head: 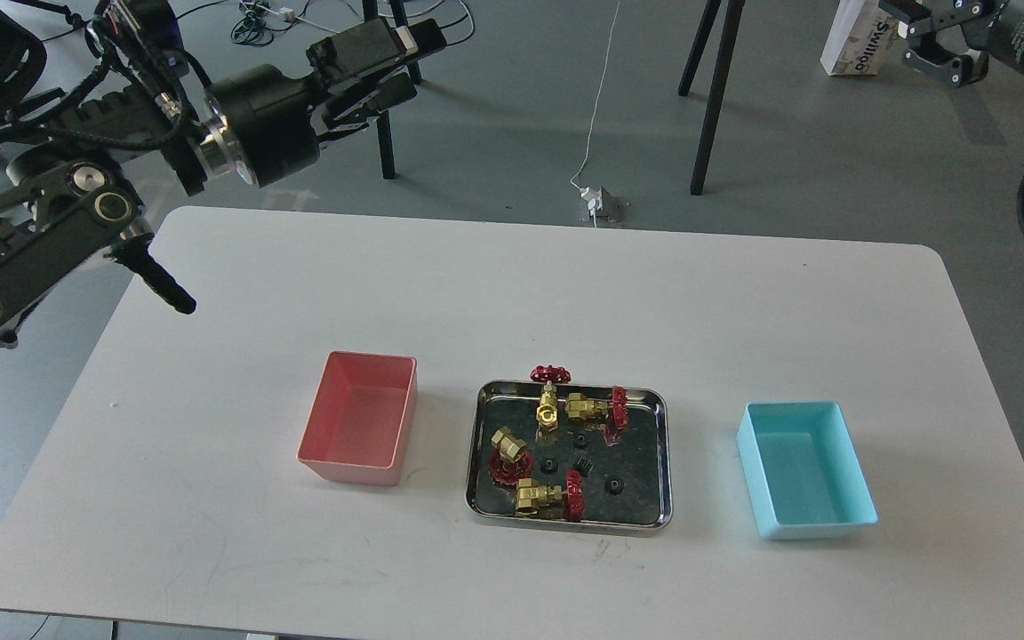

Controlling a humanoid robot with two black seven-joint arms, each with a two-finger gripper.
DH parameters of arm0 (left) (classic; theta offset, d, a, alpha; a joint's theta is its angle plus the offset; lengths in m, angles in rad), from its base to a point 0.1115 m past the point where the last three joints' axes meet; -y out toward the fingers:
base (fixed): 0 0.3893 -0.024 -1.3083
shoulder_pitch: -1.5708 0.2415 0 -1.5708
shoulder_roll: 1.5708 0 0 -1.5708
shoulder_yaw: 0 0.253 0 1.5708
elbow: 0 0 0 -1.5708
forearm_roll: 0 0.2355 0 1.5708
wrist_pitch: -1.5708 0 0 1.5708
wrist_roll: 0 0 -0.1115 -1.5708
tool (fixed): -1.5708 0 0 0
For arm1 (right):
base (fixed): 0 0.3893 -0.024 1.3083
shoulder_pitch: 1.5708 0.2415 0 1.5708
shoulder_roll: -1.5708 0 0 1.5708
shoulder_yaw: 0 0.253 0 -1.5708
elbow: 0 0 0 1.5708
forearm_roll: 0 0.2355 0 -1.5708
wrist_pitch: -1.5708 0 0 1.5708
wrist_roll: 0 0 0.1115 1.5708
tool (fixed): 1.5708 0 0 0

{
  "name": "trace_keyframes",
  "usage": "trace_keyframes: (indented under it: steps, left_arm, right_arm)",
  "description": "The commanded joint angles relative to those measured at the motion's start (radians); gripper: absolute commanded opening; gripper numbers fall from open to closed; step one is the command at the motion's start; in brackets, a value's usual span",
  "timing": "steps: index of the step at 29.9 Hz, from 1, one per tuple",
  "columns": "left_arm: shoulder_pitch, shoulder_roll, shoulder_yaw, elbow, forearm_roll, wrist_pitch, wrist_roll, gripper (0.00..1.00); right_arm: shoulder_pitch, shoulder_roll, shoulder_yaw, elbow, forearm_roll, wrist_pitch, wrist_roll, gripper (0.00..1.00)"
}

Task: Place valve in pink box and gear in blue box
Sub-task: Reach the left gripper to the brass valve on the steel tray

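Steel tray [480, 444] of valves and gears between pink box [361, 418] and blue box [805, 467] on desk [512, 284], left claw [392, 67] apart, right claw [925, 40] unclear

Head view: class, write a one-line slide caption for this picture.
Four valves and four gears wait in a steel tray between an empty pink box and an empty blue box.

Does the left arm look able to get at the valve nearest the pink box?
Probably yes. The valve lies uncovered at the tray's left side, and bare table separates it from the raised left hand.
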Motion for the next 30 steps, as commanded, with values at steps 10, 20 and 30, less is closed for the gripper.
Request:
trace_keyframes:
  steps: [10,20,30]
  left_arm:
    - [0.242,-0.063,0.23,-0.058,0.847,0.344,0.131,0.93]
    - [0.405,-0.235,0.247,0.089,0.847,0.343,0.18,0.94]
    - [0.455,-0.331,0.25,0.12,0.847,0.324,0.205,0.94]
  right_arm:
    - [0.031,-0.005,0.007,-0.001,-0.042,-0.006,0.002,0.99]
    - [0.031,-0.008,0.006,-0.002,-0.046,-0.011,0.002,0.99]
    - [0.029,-0.007,0.004,-0.005,-0.083,-0.013,0.002,0.99]
